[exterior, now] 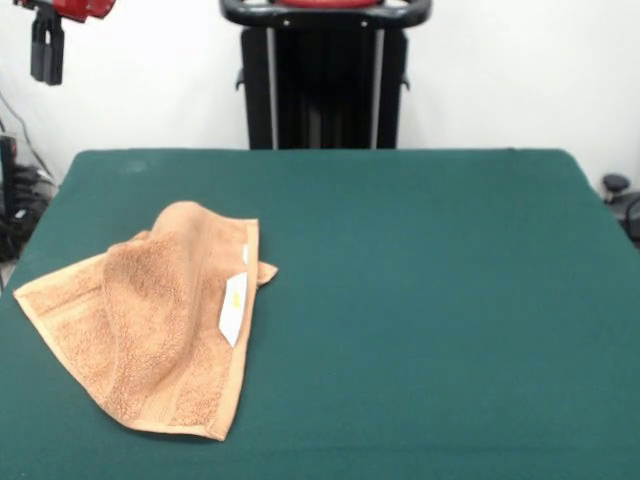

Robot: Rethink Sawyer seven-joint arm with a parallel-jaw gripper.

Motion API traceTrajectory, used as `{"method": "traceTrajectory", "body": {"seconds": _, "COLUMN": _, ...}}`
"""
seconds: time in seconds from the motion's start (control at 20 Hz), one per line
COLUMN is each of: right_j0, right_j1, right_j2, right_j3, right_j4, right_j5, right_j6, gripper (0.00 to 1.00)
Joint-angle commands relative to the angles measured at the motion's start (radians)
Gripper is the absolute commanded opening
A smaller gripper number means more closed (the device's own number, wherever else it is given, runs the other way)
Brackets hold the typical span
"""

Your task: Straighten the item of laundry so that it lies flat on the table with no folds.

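Note:
The orange-tan terry towel lies crumpled on the left part of the dark green table, near the front left corner. One side is folded over the rest, with a raised ridge down its middle. A white label shows at its right edge. My gripper hangs at the top left, above and beyond the table's far left corner, well away from the towel and holding nothing.
The robot's black pedestal stands behind the table's far edge at the middle. Dark cables and gear sit off the left side. A small dark object sits off the right side.

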Motion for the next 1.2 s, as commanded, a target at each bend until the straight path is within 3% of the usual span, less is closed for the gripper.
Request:
{"method": "traceTrajectory", "body": {"seconds": 0.05, "right_j0": -0.189, "right_j1": -0.007, "right_j2": 0.255, "right_j3": -0.011, "right_j4": -0.139, "right_j5": 0.279, "right_j6": -0.38, "gripper": 0.0}}
{"method": "traceTrajectory", "body": {"seconds": 0.3, "right_j0": -0.199, "right_j1": 0.076, "right_j2": 0.311, "right_j3": -0.039, "right_j4": -0.224, "right_j5": 0.204, "right_j6": -0.279, "gripper": 0.0}}
{"method": "traceTrajectory", "body": {"seconds": 0.6, "right_j0": -0.193, "right_j1": 0.168, "right_j2": 0.311, "right_j3": -0.074, "right_j4": -0.34, "right_j5": 0.139, "right_j6": -0.158, "gripper": 0.0}}
{"method": "traceTrajectory", "body": {"seconds": 1.2, "right_j0": -0.143, "right_j1": 0.276, "right_j2": 0.299, "right_j3": -0.091, "right_j4": -0.406, "right_j5": 0.011, "right_j6": 0.026, "gripper": 0.0}}
